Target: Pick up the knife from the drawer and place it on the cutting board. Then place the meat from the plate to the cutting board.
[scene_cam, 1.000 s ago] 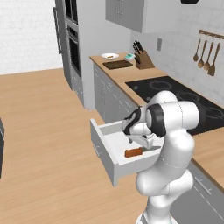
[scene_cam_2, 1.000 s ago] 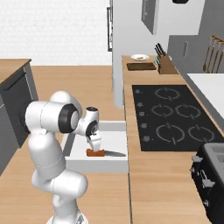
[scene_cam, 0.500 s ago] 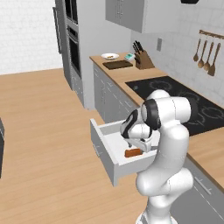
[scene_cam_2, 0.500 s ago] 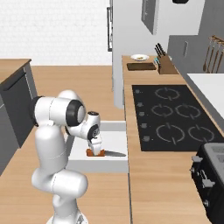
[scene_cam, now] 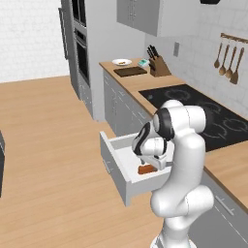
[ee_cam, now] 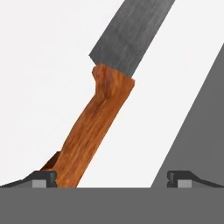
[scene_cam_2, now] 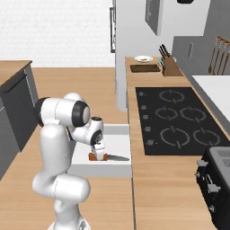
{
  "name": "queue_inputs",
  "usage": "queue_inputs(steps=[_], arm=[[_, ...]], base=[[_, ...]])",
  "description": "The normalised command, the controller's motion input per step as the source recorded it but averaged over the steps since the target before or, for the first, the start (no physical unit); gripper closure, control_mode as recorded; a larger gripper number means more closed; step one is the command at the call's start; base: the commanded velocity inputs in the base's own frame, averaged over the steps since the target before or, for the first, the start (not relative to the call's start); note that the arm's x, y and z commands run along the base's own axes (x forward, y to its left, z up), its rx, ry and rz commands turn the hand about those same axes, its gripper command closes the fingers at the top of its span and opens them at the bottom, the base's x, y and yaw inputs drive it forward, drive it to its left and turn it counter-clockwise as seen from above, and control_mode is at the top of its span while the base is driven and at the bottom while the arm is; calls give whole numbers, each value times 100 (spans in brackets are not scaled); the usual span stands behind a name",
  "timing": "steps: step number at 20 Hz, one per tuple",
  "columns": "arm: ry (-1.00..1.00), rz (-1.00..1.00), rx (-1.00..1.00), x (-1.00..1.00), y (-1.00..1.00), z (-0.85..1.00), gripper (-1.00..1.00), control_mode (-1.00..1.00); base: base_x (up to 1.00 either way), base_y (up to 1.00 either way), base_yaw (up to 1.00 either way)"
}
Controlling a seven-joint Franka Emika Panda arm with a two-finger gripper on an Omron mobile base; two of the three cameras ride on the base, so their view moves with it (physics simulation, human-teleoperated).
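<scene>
Small kitchen knife with an orange-brown wooden handle and short grey steel blade [ee_cam: 98, 122] lies flat on the floor of the wide shallow white drawer with grey front panel [scene_cam: 116, 167], which stands pulled out below the tabletop. Also visible under the hand in the right base view [scene_cam_2: 108, 157], blade pointing toward the hob side.

Handling, judged: rigid, light, low-lying. The steel blade looks smooth and thin, a poor and slippery place to pinch; the wooden handle is thicker and grained, so mid-handle is the place to take hold, fingers across its width. Lying flat on a hard white floor, it may skate or pivot if one finger touches first.

Gripper [ee_cam: 111, 177]: jaws spread fully, nothing held. In the hand view the handle's butt end sits right by the left fingertip [ee_cam: 43, 177], off-centre between the jaws; right fingertip well clear.

Versus a second ago: the arm has folded lower, the hand has come down into the drawer onto the knife. Drawer and knife unmoved.

Dark brown rectangular wooden cutting board [scene_cam: 130, 71] and round white plate [scene_cam: 121, 62] sit far down the tabletop; the meat is too small to make out.
</scene>
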Motion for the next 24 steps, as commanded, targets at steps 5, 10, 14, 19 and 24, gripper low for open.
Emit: queue_inputs(steps=[5, 10, 14, 19, 24], arm=[[-1, -6, 0, 11, 1, -20, -100, -100], [-2, -7, 0, 5, 0, -22, -100, -100], [-2, -7, 0, 19, 0, -4, -100, -100], [0, -6, 0, 23, 0, -8, -100, -100], [0, -3, 0, 34, 0, -7, -100, -100]], base=[[0, 0, 0], [0, 0, 0], [0, 0, 0], [0, 0, 0], [0, 0, 0]])
